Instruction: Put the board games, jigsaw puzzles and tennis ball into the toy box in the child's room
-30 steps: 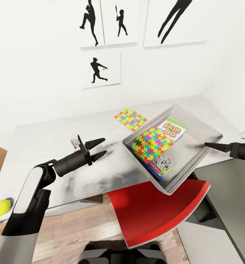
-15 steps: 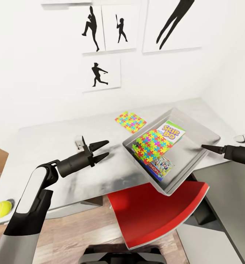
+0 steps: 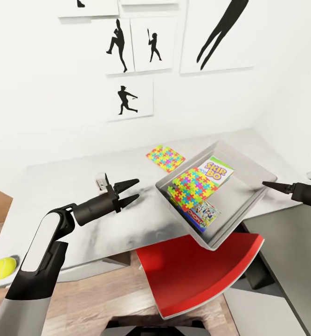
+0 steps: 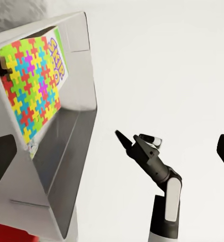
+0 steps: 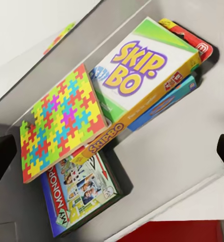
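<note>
White walls hung with baseball silhouettes back the table (image 3: pixel 80 186), where one jigsaw puzzle (image 3: pixel 165 157) lies outside the toy box (image 3: pixel 248 184). It sits just beyond the empty, spread-fingered left gripper (image 3: pixel 129 192), the nearer arm. The right gripper (image 3: pixel 266 185) is parted.

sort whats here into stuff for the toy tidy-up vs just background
Job:
toy box
Skip-Bo
Monopoly
blue game
jigsaw in the box
jigsaw on the table
tennis ball
table

Background:
red chair
baseball pictures
</note>
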